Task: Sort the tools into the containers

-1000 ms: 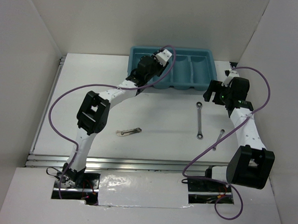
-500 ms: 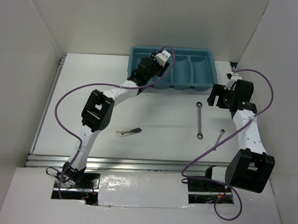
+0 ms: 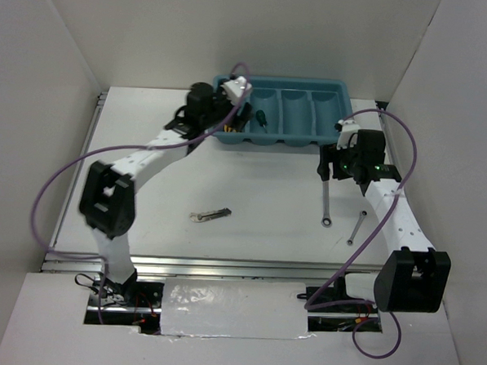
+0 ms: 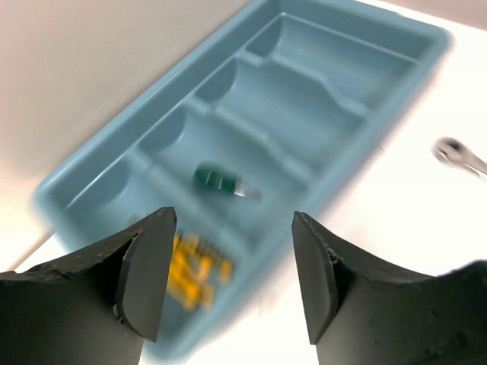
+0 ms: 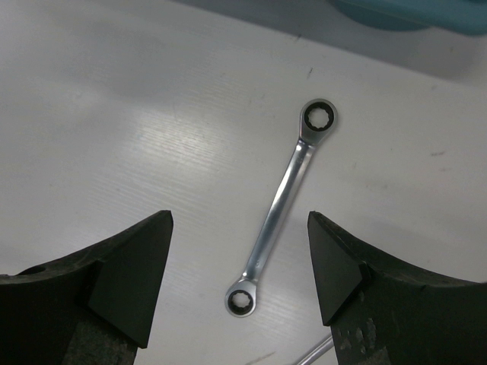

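The teal tray (image 3: 326,90) with four oblong compartments stands at the back. A green-handled screwdriver (image 3: 263,120) lies in its second compartment from the left, and it also shows in the left wrist view (image 4: 221,182). Yellow pliers (image 4: 194,270) lie blurred in the leftmost compartment. My left gripper (image 3: 228,123) is open and empty over the tray's left end. The long silver wrench (image 3: 327,199) lies on the table. My right gripper (image 3: 332,169) is open above it, and the wrench (image 5: 281,209) lies between the fingers in the right wrist view.
A thin silver piece (image 3: 355,228) lies right of the wrench. Another small silver piece with a dark tip (image 3: 209,216) lies mid-table on the left. White walls enclose the table on three sides.
My left arm has swung left from over the tray's middle to its left end, uncovering the green screwdriver. My right gripper has moved left and slightly back to above the wrench.
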